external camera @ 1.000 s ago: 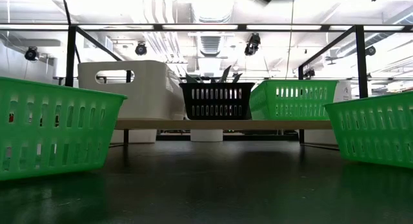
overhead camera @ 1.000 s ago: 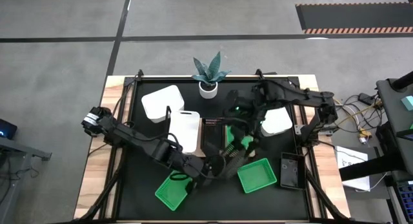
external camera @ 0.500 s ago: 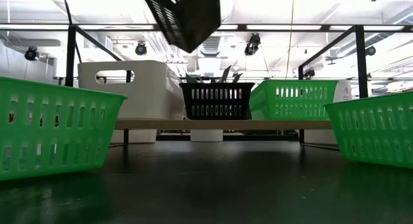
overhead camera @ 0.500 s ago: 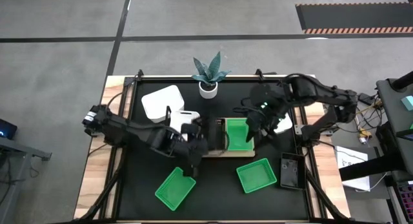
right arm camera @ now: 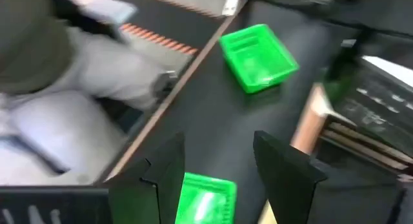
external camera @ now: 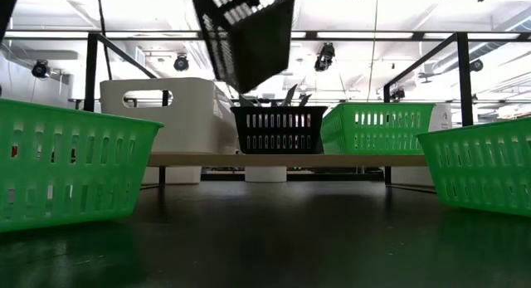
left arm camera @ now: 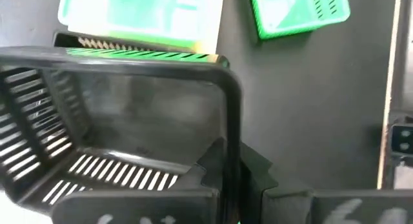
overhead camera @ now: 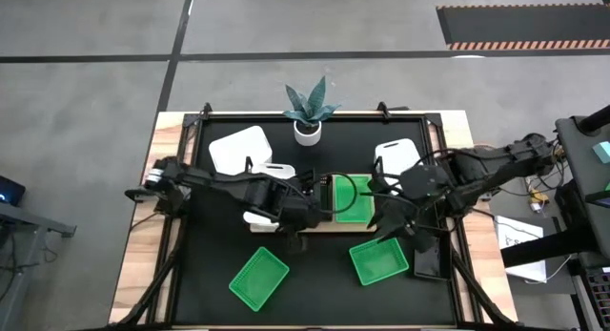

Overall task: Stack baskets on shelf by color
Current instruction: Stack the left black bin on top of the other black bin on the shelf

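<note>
My left gripper (overhead camera: 297, 215) is shut on a black slotted basket (external camera: 246, 31), which hangs tilted above the mat in front of the wooden shelf (external camera: 274, 159). On the shelf stand a white basket (external camera: 162, 114), a black basket (external camera: 278, 129) and a green basket (overhead camera: 353, 197). My right gripper (right arm camera: 216, 179) is open and empty above a green basket (overhead camera: 379, 259) that lies on the mat at the near right. Another green basket (overhead camera: 259, 279) lies at the near left. My left gripper holds the black basket by one side wall at the rim (left arm camera: 231, 143), one finger inside the basket and one outside. The basket is lifted clear of the mat and the shelf and hangs tilted, as the low view shows.
Two white baskets (overhead camera: 238, 150) (overhead camera: 398, 157) lie on the mat behind the shelf, on either side of a white plant pot (overhead camera: 307, 131). A black basket (overhead camera: 429, 257) lies at the mat's right edge. Bare mat (overhead camera: 319, 274) lies between the two near green baskets.
My left gripper has carried the black basket from the near middle of the mat toward the table's left and far edge, up to the shelf's front; the basket has stayed tilted and clear. My right gripper has drawn back from the shelf toward the right and near edge, over the near-right green basket.
</note>
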Robot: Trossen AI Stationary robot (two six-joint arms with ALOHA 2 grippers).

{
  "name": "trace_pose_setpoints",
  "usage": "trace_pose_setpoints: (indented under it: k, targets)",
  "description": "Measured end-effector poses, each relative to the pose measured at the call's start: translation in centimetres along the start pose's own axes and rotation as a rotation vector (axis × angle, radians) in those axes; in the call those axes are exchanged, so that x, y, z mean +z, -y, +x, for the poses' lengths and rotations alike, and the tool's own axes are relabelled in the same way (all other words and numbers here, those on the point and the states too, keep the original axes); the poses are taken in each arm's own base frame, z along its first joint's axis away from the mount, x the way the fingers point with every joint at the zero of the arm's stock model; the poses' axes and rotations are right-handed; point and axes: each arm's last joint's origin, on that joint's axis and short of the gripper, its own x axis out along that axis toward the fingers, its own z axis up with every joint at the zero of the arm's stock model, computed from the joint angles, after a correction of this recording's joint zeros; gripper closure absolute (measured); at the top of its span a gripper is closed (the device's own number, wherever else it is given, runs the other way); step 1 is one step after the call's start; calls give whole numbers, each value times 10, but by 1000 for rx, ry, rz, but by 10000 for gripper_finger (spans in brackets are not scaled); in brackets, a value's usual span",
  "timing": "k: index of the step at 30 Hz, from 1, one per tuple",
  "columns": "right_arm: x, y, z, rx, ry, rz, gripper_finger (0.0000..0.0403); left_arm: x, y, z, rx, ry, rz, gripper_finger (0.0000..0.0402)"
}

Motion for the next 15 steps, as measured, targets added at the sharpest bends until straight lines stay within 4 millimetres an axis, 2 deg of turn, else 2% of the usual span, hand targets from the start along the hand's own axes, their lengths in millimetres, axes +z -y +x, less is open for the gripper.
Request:
trace_pose_setpoints:
  k: [5,15]
  targets:
    - [-24,-9,9,-57,66,-25,229,12,3,2,28,-12,6,401]
    - [-65,-26,36,8,189,-112,229,19,3,33,86,-44,54,401]
